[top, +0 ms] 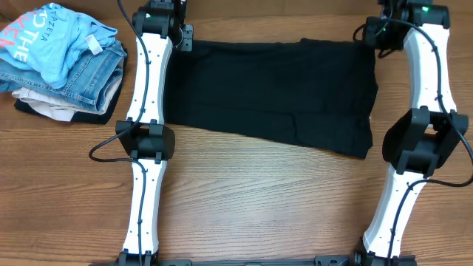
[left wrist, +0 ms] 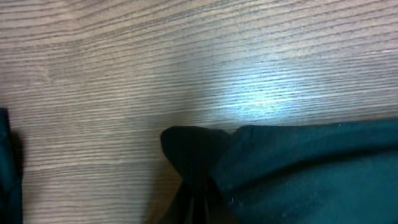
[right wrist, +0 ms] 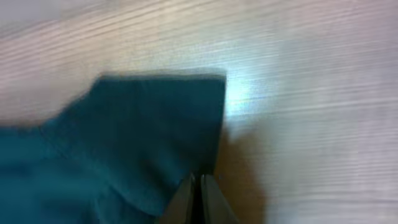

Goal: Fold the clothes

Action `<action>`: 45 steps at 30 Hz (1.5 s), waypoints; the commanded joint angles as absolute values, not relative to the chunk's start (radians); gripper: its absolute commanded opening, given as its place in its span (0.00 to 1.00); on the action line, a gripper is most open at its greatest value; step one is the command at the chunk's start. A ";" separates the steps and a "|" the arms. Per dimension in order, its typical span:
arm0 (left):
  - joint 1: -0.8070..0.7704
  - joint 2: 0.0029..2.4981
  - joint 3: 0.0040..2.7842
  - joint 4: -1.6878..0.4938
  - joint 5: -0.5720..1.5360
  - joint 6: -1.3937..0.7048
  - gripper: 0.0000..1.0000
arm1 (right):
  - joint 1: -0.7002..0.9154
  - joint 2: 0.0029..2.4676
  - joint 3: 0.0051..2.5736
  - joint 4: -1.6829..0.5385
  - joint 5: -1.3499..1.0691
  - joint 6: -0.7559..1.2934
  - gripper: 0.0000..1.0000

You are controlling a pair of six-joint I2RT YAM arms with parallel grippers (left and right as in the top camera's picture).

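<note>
Gripping looks done already: the black garment (top: 270, 89) is spread flat across the far half of the table (top: 251, 192). Its far corners are pinched by the left gripper (top: 182, 35) and right gripper (top: 372, 35), both clamped narrow on cloth. Next, both corners probably need to be lifted together and brought evenly to the near hem.

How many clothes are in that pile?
4 visible: light blue printed T-shirt on top, blue denim jeans beneath, beige garment, black garment at bottom; more may be hidden.
</note>
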State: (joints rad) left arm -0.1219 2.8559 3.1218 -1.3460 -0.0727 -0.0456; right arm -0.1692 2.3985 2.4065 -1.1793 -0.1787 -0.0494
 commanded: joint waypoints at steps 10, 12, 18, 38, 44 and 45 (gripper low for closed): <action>-0.051 2.771 3.143 -1.583 -0.089 -0.030 0.04 | -0.237 2.367 2.455 -1.531 -0.344 -0.087 0.04; -0.043 2.768 3.144 -1.614 -0.047 -0.030 0.04 | -0.237 2.354 2.455 -1.571 -0.344 -0.087 0.04; -0.043 2.768 3.137 -1.690 -0.025 -0.022 0.04 | -0.238 2.353 2.442 -1.691 -0.326 -0.086 0.04; -0.047 2.713 2.875 -1.690 0.105 -0.022 0.04 | -0.252 2.325 2.094 -1.643 -0.316 -0.086 0.04; -0.051 2.713 2.692 -1.690 0.102 0.023 0.85 | -0.264 2.325 2.020 -1.604 -0.236 -0.075 0.73; -0.051 2.713 2.693 -1.690 0.102 0.023 0.99 | -0.271 2.325 2.020 -1.598 -0.237 -0.074 0.76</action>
State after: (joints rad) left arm -0.0505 2.7277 2.7113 -1.6871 0.0940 -0.0067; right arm -0.2554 2.3600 2.0239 -1.6073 -0.2737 -0.0757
